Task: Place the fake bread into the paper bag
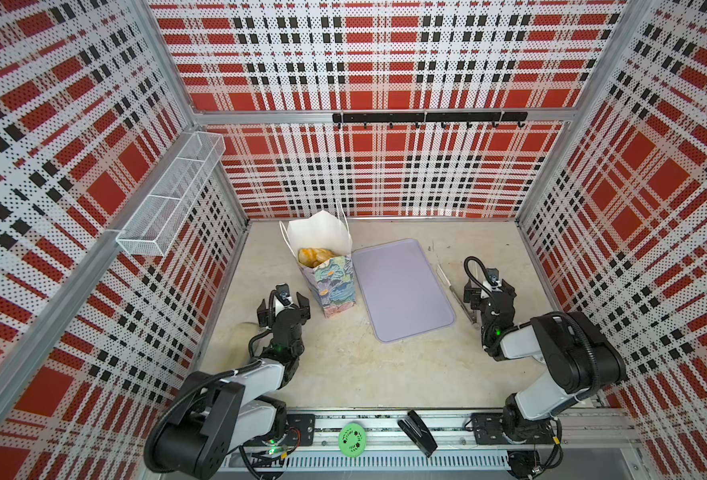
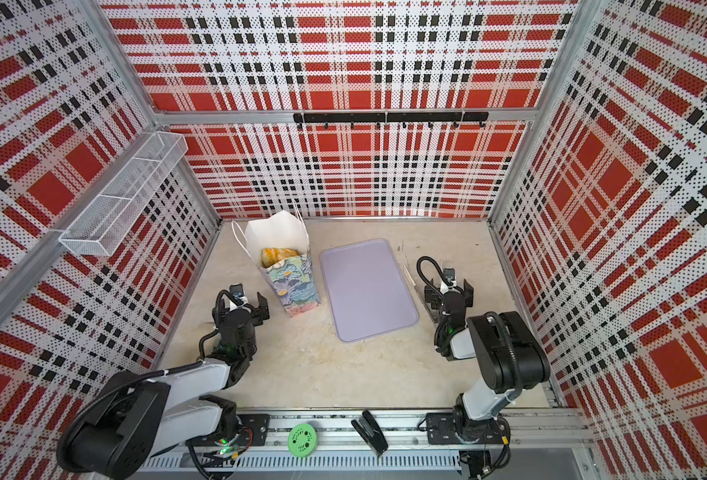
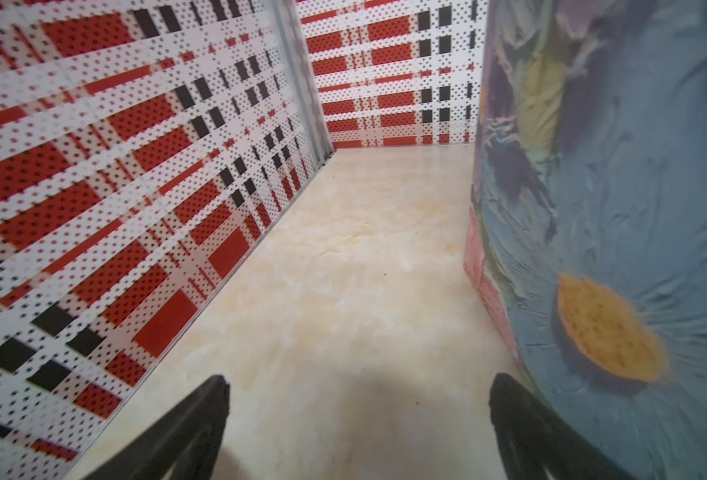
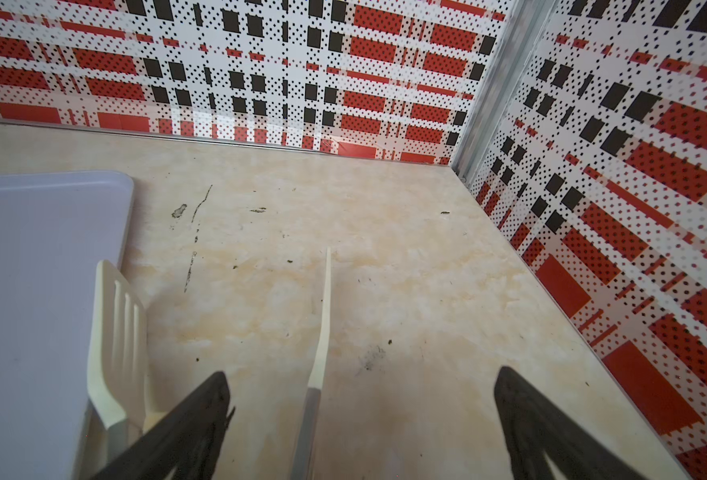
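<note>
The paper bag (image 1: 332,289) (image 2: 294,286) stands upright at the back left of the table, its white lining showing above the flower print. Golden fake bread (image 1: 317,257) (image 2: 278,254) lies inside it, partly hidden by the bag's front wall. My left gripper (image 1: 293,296) (image 2: 249,296) sits low just left of the bag, open and empty. In the left wrist view the bag (image 3: 613,208) fills one side, close to one finger of that gripper (image 3: 358,382). My right gripper (image 1: 489,293) (image 2: 448,291) (image 4: 362,374) is open and holds nothing, over the white tongs (image 4: 322,332).
An empty lavender tray (image 1: 401,286) (image 2: 366,286) (image 4: 32,270) lies right of the bag, with the tongs (image 1: 455,291) beside its right edge. A green disc (image 1: 352,439) and a black stapler (image 1: 418,432) rest on the front rail. A wire basket (image 1: 169,195) hangs on the left wall.
</note>
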Motion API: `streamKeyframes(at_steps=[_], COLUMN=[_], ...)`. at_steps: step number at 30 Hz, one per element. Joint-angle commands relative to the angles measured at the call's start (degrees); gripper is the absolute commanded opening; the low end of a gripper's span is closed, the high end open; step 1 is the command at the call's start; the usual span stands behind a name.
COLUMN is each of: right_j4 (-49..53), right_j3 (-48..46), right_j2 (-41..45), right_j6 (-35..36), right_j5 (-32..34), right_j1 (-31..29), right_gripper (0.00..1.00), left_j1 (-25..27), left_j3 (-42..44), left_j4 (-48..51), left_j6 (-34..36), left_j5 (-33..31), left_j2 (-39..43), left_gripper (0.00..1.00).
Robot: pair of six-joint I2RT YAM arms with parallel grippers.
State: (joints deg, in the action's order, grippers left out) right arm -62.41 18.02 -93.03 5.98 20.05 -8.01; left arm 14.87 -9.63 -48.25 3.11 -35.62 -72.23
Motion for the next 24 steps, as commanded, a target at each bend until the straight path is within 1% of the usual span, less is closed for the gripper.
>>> streamKeyframes(at_steps=[1, 2, 4, 7, 8, 12, 13, 15, 17, 19, 21, 23, 24], right_j4=[-2.52, -2.56, -2.58, -2.67, -2.64, -2.69, -2.68, -2.68, -2.59, -2.49, -2.42, -2.16, -2.1], right_j3=[0.25, 0.21, 0.26, 0.13, 0.2, 0.14, 0.12, 0.13, 0.18, 0.3, 0.27, 0.43, 0.38], right_j2=[0.59, 0.61, 0.58, 0.59, 0.65, 0.65, 0.58, 0.59, 0.58, 0.6, 0.64, 0.63, 0.69], right_j6=[-0.22, -0.18, -0.18, -0.2, -0.17, -0.16, -0.14, -0.16, -0.1, -0.12, -0.14, -0.22, -0.21], right_j5=[0.49, 0.39, 0.28, 0.27, 0.25, 0.17, 0.19, 0.16, 0.17, 0.23, 0.15, 0.17, 0.14], right_j1=[0.19, 0.19, 0.19, 0.19, 0.19, 0.19, 0.19, 0.19, 0.19, 0.19, 0.19, 0.14, 0.19], right_gripper=[1.0, 1.0, 1.0, 1.0, 1.0, 1.0, 1.0, 1.0, 1.0, 1.0, 1.0, 1.0, 1.0], left_j1=[-1.8, -2.12, -2.45, -2.54, -2.64, -3.82, -3.9, -4.17, -5.21, -6.2, -8.69, -10.22, -10.22], left_j3=[-1.26, -1.59, -1.5, -0.25, -0.4, -4.53, -5.24, -6.11, -7.66, -10.39, -12.71, -12.87, -12.87], left_j4=[-15.08, -17.33, -18.82, -27.95, -29.0, -24.68, -26.63, -21.58, -18.92, -12.59, -7.37, -6.55, -6.57], left_j6=[2.42, 2.81, 3.82, 3.96, 3.74, 4.09, 4.32, 3.71, 3.2, 2.24, 0.38, -0.9, -0.92], left_j5=[7.08, 8.59, 9.08, 8.64, 8.94, 12.81, 12.29, 12.74, 14.99, 16.71, 21.34, 23.33, 23.32], left_j2=[-4.78, -6.3, -8.67, -14.53, -16.48, -19.84, -21.3, -19.47, -19.44, -18.67, -18.24, -18.08, -18.06], left_gripper=[0.99, 0.99, 1.0, 1.0, 1.0, 0.99, 1.0, 0.99, 0.99, 0.99, 1.0, 0.99, 0.99])
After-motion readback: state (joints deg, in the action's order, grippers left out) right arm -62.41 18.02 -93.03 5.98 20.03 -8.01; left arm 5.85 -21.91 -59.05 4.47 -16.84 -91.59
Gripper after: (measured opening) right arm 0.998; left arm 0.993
